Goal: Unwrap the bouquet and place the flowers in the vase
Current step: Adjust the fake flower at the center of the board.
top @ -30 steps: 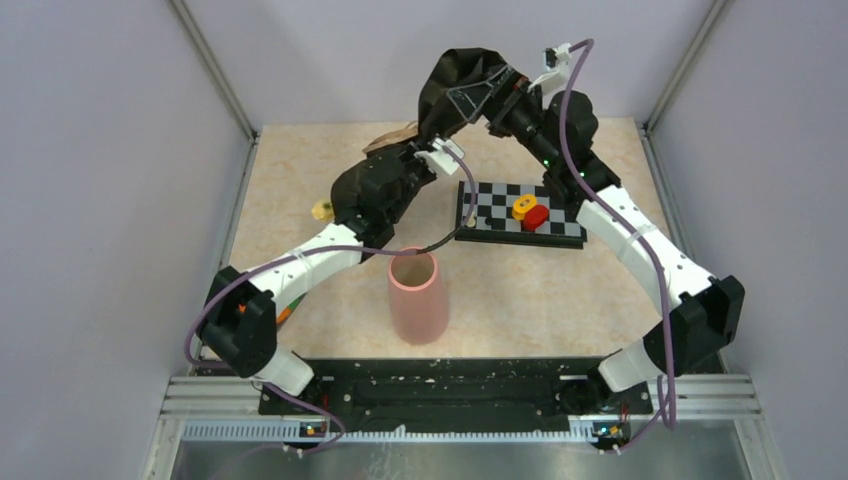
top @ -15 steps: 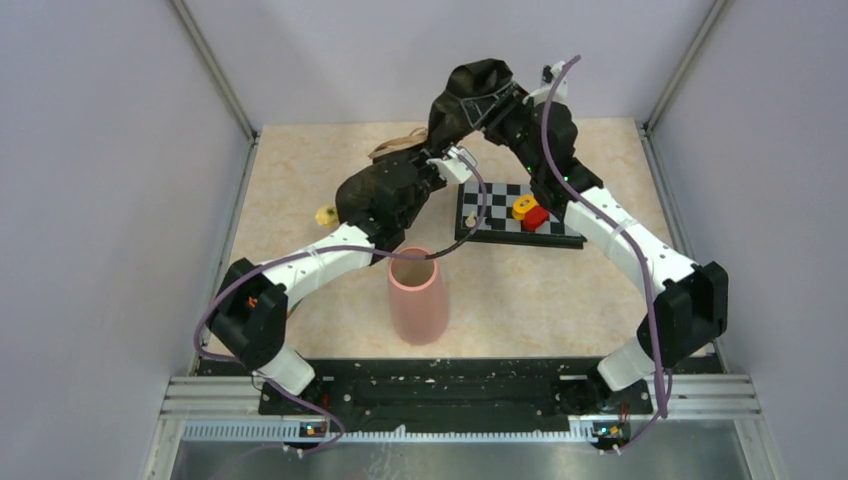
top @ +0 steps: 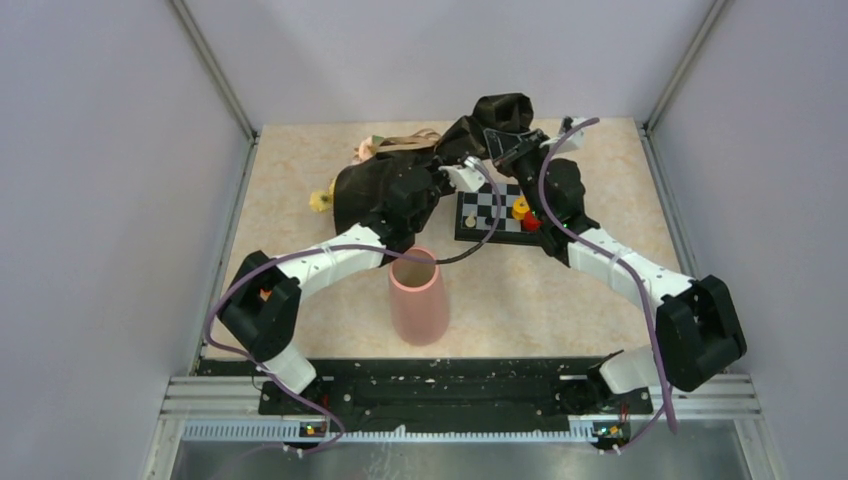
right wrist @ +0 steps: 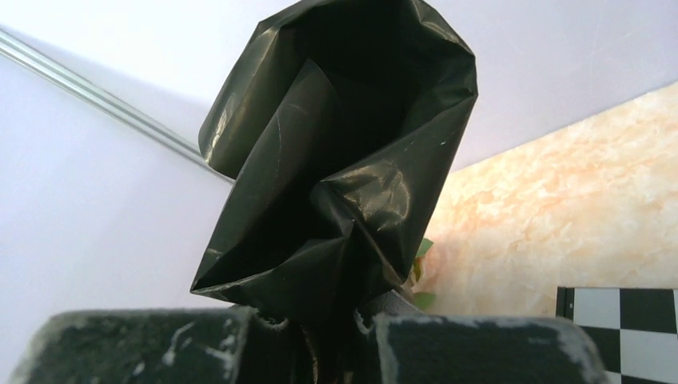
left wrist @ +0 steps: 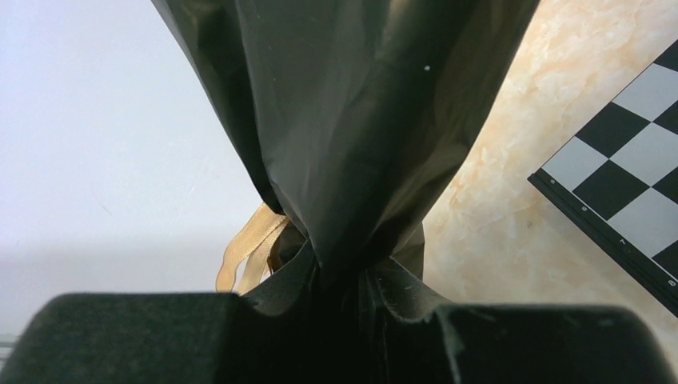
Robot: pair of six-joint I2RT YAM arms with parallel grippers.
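The bouquet [top: 462, 133] hangs off the worktop [top: 300, 170] at its far middle, slung between the two arms. Its long axis runs from near-left to far-right.

The left arm [top: 320, 262] has its jaws drawn narrow on the gathered neck of the black wrapping paper [left wrist: 352, 120]. The tan ribbon [left wrist: 248, 252] trails just to the left of that pinch. The right arm [top: 620, 265] has its jaws closed tight on a loose crumpled fold of the same paper at the far-right end, above the far edge of the chequered board [top: 480, 205].

Little of the flowers [top: 367, 151] shows: a bit of pink at the far-left beside the ribbon, and a green leaf [right wrist: 422, 248] peeking from behind the fold in the right wrist view.

So the paper lies between the grips, with the blooms on the left arm's side. Parting the jaws along that axis should, by my reckoning, peel the wrap away.

The vase [top: 417, 300] stands upright and near, well apart from the bouquet and closest to the left forearm.
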